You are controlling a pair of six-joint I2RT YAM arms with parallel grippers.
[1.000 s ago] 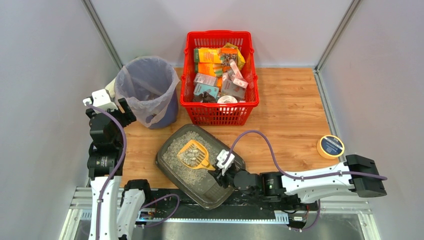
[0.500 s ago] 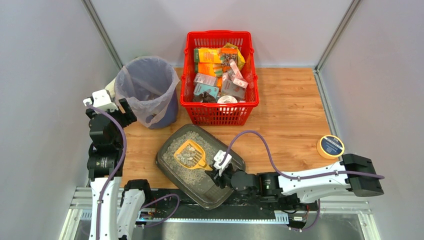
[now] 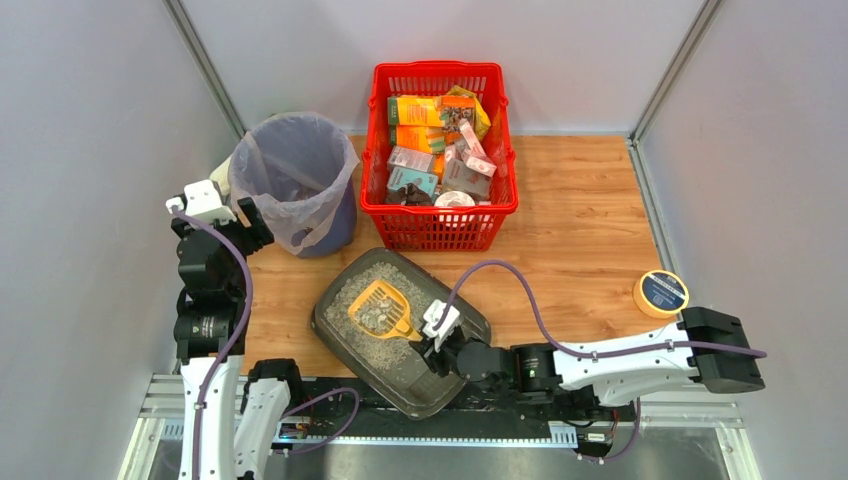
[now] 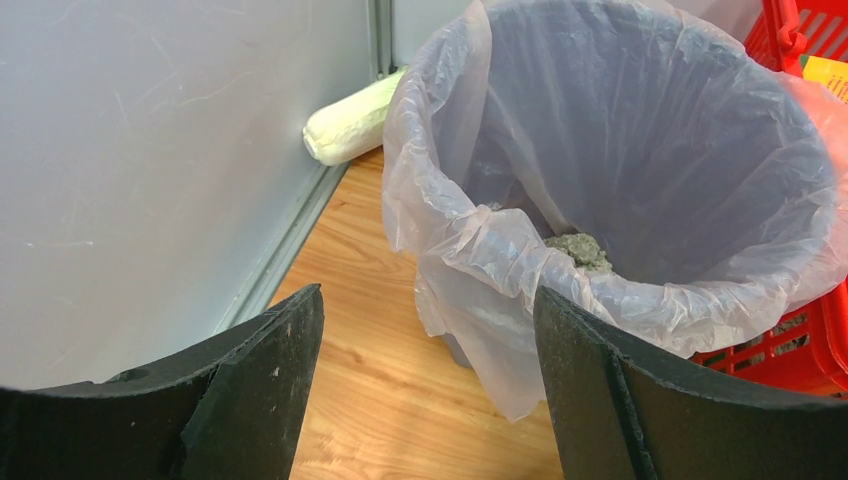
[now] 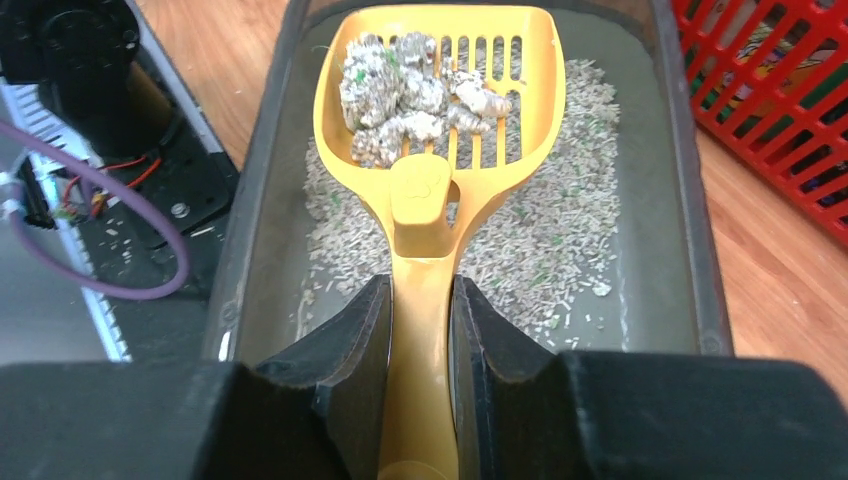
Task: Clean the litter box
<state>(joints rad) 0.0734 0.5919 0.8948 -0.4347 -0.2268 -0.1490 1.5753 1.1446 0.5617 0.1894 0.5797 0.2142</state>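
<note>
**Scoop loaded over the litter box, left claw open beside the bin**

From above: the litter box (image 3: 326,318) lies at an angle on the wooden table (image 3: 580,220), near the front edge. It sits between the two arms and just in front of the red basket (image 3: 440,232). A yellow scoop (image 3: 385,308) is over the pale litter, and grey clumps fill its slotted blade. The right claw (image 3: 437,352) reaches in from the right and grips the scoop by its handle. The left claw (image 3: 248,224) is at the left side, close to the round bin (image 3: 295,180) lined with a clear bag. A roll of tape (image 3: 661,293) lies well apart, by the right wall.

Left wrist: the left claw (image 4: 428,300) stands wide with nothing between its two black fingers (image 4: 265,370). Beyond them is the bin (image 4: 640,150), just ahead, its bag folded over the rim. A grey lump (image 4: 578,250) rests inside against the near wall. A pale rolled object (image 4: 355,128) lies in the corner behind the bin, and an edge of the basket (image 4: 800,30) shows at the right.

Right wrist: the right claw (image 5: 420,295) is closed narrowly on the handle of the scoop (image 5: 430,190), with both fingers pressed to its sides. The blade carries a heap of clumps (image 5: 410,95). Below it, loose litter (image 5: 560,230) covers the floor of the litter box (image 5: 255,230). The basket (image 5: 780,120) is at the upper right.
</note>
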